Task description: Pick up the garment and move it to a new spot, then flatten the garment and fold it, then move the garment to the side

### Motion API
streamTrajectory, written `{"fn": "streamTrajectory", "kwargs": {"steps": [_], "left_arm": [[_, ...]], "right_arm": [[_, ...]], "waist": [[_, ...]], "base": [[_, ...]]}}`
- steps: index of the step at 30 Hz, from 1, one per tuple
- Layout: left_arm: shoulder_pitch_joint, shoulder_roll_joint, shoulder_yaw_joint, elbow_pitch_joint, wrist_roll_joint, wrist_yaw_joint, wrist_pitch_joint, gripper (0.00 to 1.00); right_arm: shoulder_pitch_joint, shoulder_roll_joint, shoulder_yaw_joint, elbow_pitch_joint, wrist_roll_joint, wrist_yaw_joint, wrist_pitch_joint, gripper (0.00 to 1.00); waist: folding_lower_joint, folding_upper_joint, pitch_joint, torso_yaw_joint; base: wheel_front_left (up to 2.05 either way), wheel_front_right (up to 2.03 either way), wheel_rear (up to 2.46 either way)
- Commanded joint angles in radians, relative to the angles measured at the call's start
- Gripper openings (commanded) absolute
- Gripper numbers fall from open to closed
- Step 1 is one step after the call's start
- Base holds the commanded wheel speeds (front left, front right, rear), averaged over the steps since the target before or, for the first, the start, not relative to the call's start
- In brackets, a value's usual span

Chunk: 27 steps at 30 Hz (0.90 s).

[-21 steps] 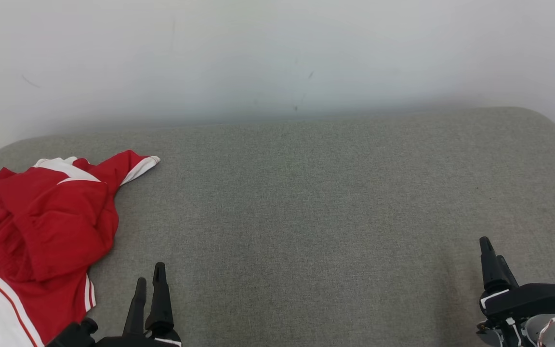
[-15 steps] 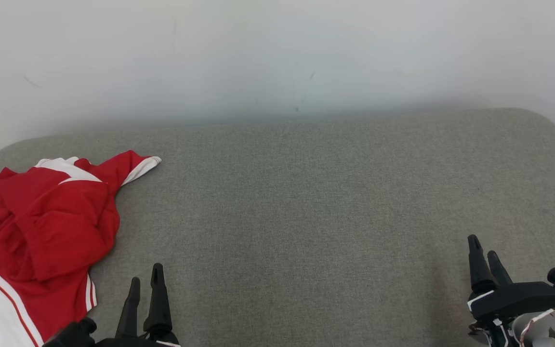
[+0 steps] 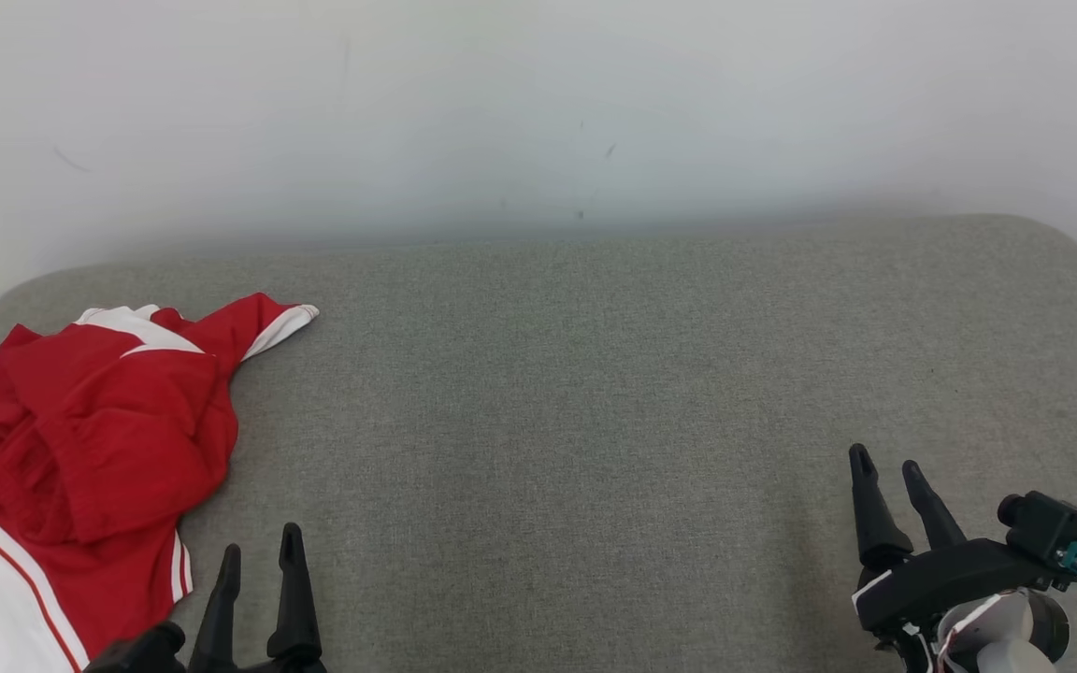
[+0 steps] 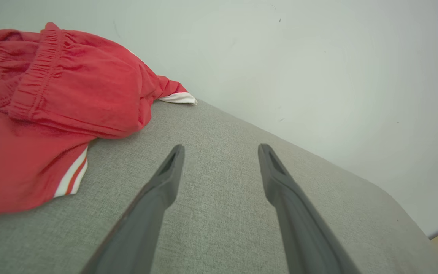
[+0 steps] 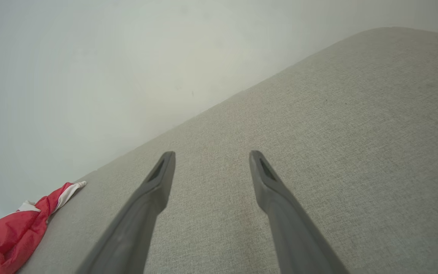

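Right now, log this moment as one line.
phase: pre-pickup | garment: crumpled, left on grey pad | left gripper: open, beside it, apart | right gripper: open, empty

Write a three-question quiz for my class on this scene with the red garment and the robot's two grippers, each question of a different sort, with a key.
1. True or false: the left gripper is shut on the red garment.
2. Where on the grey surface does the garment lie? A: robot's left. B: middle. C: robot's right.
3. Fill in: the right gripper stands ____, holding nothing.

Key: 1 false; 2 A; 3 open.
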Motion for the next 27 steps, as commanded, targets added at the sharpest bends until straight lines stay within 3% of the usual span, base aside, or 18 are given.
{"fn": "streamTrajectory", "kwargs": {"steps": [1,9,27], "left_arm": [[0.008,0.008,0.010,-0.017,0.038,0.010,-0.002,1.00],[0.028,0.021,0.026,-0.044,0.146,0.047,-0.002,1.00],[0.078,0.045,0.052,-0.068,0.304,0.081,-0.002,1.00]], "right_arm": [[-0.003,-0.015,0.021,-0.013,-0.027,0.000,-0.015,1.00],[-0.001,-0.035,0.101,-0.025,-0.096,0.001,-0.058,1.00],[0.032,-0.032,0.178,-0.042,-0.215,0.001,-0.130,1.00]], "waist": [[0.0000,0.0000,-0.001,0.000],[0.0000,0.0000,-0.004,0.002],[0.0000,0.0000,-0.024,0.004]], "base": [[0.00,0.00,0.00],[0.00,0.00,0.00],[0.00,0.00,0.00]]}}
